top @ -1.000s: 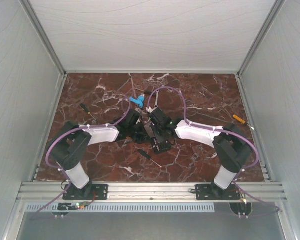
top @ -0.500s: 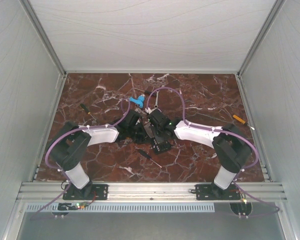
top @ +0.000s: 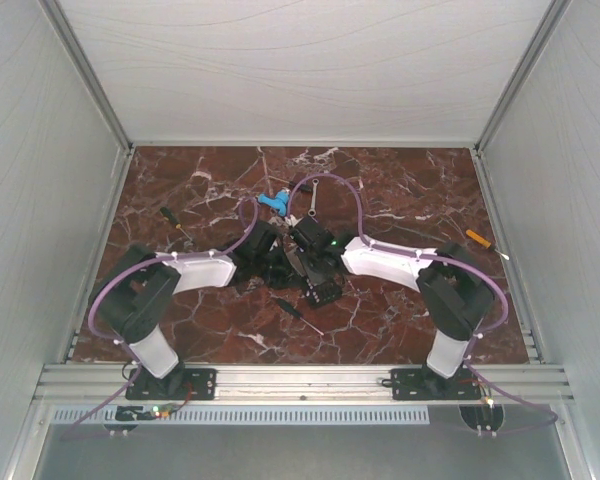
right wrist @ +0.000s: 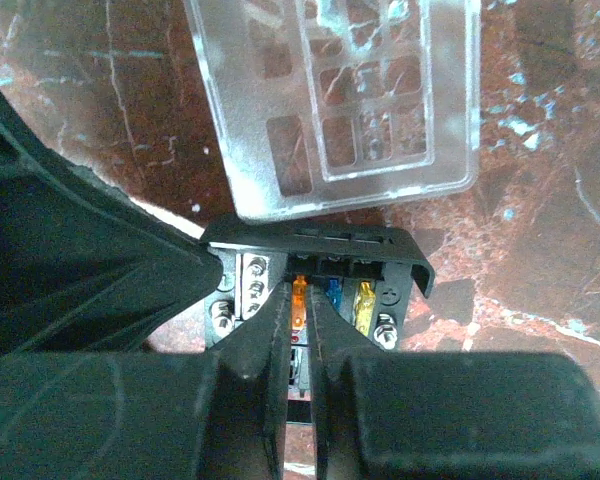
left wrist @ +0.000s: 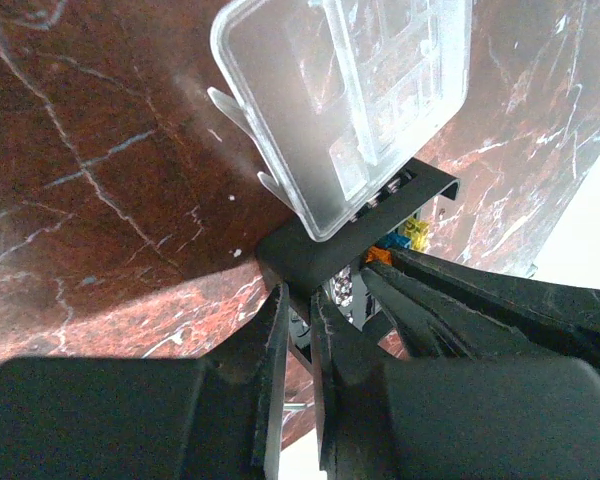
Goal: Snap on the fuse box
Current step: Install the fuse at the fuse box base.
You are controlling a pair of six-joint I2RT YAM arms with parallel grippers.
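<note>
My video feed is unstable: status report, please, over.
Left pincer shut, right pincer shut, both at fuse box. Clear lid not snapped, fuses exposed. Nothing seen in the way.

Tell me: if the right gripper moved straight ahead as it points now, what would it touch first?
The fuse box: the right gripper points into its open black base, though depth is unclear.

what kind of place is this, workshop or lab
Probably an enclosed robot test cell, not a workshop: a left arm and right arm bolted to an aluminium rail, white panels walling a marble-patterned table, loose tools like a screwdriver and wrench.
</note>
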